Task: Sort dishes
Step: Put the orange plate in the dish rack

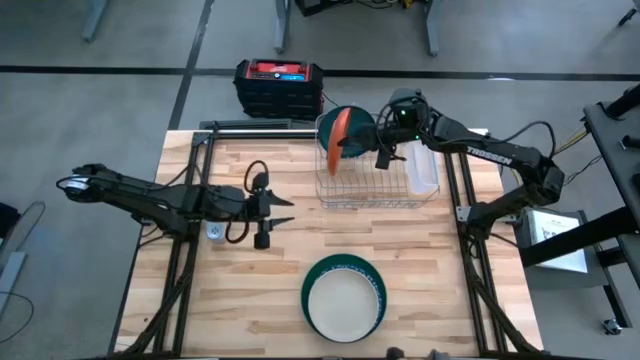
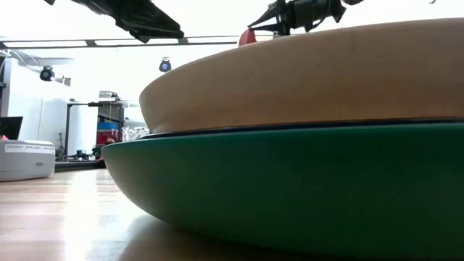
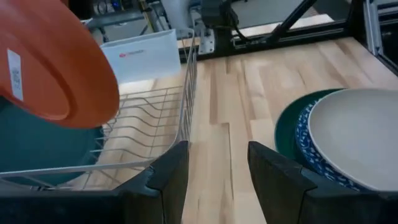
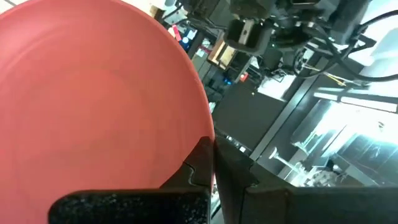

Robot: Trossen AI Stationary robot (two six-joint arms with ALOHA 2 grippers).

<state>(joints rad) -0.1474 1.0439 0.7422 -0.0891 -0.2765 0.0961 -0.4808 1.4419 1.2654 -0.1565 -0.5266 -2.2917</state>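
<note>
Right gripper (image 4: pixel 208 162) pinches the rim of the orange plate (image 1: pixel 341 127), holding it on edge over the wire rack (image 1: pixel 372 180) beside a dark green dish (image 1: pixel 358 130). Left gripper (image 1: pixel 283 212) hovers spread over bare table (image 1: pixel 420 250), while a white plate (image 1: pixel 344 303) sits stacked in a green one (image 1: pixel 344 265) near the front edge

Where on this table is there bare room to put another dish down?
Bare wood lies between the wire rack and the stacked plates, and right of the stack toward the table edge. The rack corner is crowded: the right hand holds an orange plate there.
</note>
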